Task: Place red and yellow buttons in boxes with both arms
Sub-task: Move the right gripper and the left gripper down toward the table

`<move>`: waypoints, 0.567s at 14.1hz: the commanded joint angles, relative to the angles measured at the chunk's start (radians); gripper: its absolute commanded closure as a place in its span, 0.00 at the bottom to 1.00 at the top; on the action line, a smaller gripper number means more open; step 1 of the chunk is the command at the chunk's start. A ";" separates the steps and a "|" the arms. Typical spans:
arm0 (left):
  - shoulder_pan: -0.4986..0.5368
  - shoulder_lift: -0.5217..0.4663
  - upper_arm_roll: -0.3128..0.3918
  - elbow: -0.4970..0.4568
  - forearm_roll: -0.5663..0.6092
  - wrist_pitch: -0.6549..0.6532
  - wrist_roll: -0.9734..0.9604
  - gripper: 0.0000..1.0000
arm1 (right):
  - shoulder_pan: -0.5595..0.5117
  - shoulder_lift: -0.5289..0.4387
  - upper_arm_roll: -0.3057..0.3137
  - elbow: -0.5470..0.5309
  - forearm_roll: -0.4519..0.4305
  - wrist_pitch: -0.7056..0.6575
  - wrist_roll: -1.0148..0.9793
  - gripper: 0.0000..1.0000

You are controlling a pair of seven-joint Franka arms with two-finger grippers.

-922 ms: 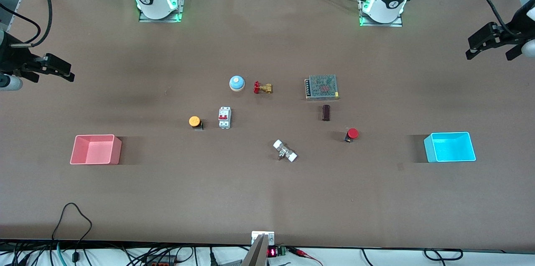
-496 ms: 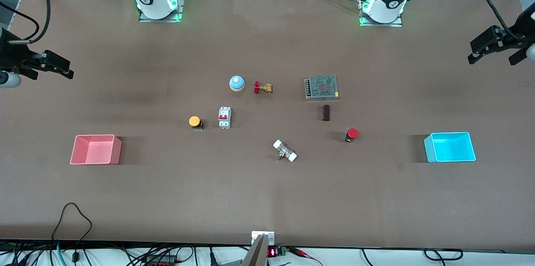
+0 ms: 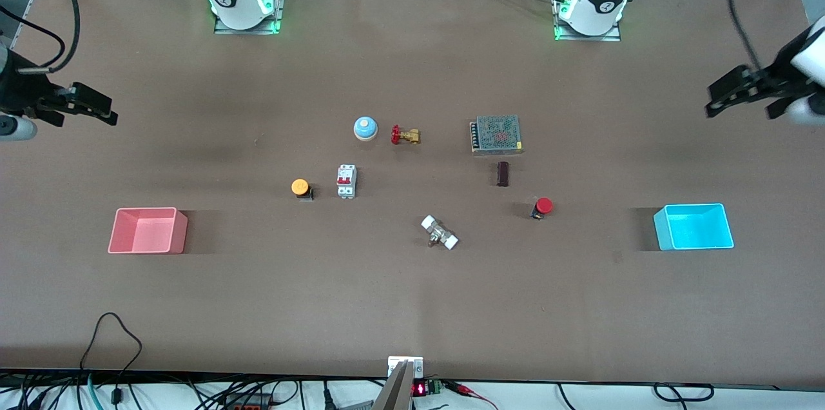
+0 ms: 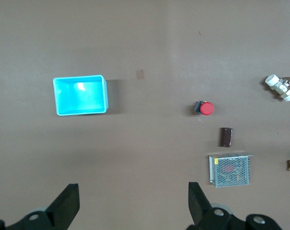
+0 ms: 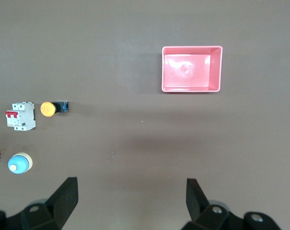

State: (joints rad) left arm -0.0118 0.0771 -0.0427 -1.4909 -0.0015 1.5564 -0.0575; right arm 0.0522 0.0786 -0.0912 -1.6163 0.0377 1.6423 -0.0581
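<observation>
Red-capped push-button (image 3: 543,207) lies on the brown table (image 3: 412,307) toward the cyan plastic bin (image 3: 694,227); yellow-orange-capped push-button (image 3: 300,188) lies toward the pink plastic bin (image 3: 147,230). Left gripper (image 3: 717,95) and right gripper (image 3: 103,110) hover wide open, empty, over the table's ends.

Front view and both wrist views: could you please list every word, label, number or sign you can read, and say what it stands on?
None can be read.
Red display at the table edge nearest the front camera: digits glow, too small to read.
Round black marks on the arm bases: a white sign, not legible.
Circuit breaker: any print is too small.
Power supply: no legible label.
</observation>
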 commanded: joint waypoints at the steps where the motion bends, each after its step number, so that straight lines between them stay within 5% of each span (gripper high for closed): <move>1: -0.007 0.067 -0.026 0.026 0.003 0.014 -0.034 0.00 | 0.003 0.036 0.007 0.006 0.007 0.022 0.000 0.00; 8: -0.007 0.150 -0.115 -0.115 -0.006 0.282 -0.157 0.00 | 0.168 0.159 0.008 0.004 0.014 0.123 0.038 0.00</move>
State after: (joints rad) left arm -0.0222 0.2223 -0.1321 -1.5406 -0.0017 1.7520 -0.1722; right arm 0.1828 0.2102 -0.0797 -1.6173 0.0409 1.7282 -0.0351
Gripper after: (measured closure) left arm 0.000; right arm 0.000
